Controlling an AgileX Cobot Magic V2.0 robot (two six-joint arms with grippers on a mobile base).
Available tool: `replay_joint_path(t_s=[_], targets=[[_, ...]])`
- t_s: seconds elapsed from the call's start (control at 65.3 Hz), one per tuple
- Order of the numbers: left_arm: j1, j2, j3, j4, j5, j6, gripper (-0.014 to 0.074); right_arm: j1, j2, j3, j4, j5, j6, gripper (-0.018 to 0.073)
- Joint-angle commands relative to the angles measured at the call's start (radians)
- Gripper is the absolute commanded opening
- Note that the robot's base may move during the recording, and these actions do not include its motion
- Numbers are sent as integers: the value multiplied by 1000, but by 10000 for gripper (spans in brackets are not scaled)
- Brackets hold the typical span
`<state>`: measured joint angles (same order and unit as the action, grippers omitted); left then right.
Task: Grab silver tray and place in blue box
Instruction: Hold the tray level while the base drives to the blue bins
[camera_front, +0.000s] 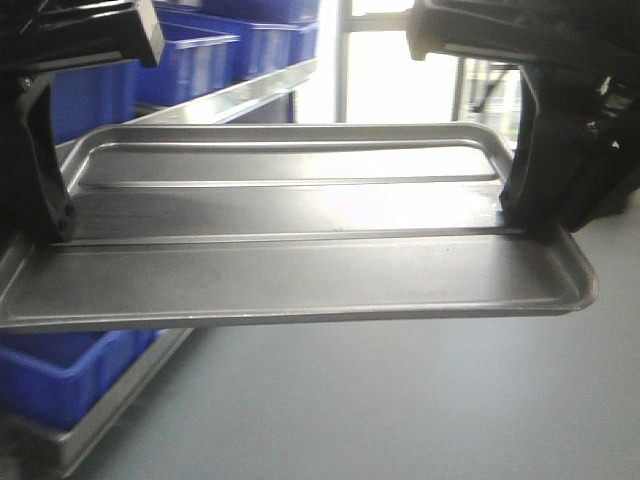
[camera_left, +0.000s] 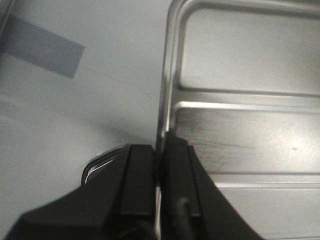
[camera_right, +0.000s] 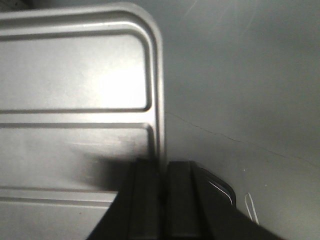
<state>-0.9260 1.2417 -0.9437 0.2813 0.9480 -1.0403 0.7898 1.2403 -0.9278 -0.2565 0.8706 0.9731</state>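
Note:
The silver tray (camera_front: 300, 250) hangs level in the air above the grey floor, filling the middle of the front view. My left gripper (camera_front: 55, 215) is shut on its left rim, and my right gripper (camera_front: 520, 205) is shut on its right rim. In the left wrist view the black jaws (camera_left: 159, 170) clamp the tray's raised edge (camera_left: 167, 100). In the right wrist view the jaws (camera_right: 162, 180) clamp the other edge (camera_right: 159, 100). A blue box (camera_front: 60, 370) sits low at the left, partly under the tray.
More blue boxes (camera_front: 250, 35) stand on a metal shelf (camera_front: 230, 95) at the back left. A metal frame edge (camera_front: 110, 415) runs under the near blue box. Grey floor (camera_front: 400, 400) lies below and to the right. A bright window is behind.

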Motion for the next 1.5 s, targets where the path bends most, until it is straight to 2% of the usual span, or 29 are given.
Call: replay_joint_path(t_s=[0.0, 1.486], targets=[[-9, -28, -25, 19, -12, -4, -13, -1, -29, -26, -45, -22, -1, 58], [-9, -28, -25, 19, -12, -4, -14, -1, -29, -26, -45, -21, -1, 58]])
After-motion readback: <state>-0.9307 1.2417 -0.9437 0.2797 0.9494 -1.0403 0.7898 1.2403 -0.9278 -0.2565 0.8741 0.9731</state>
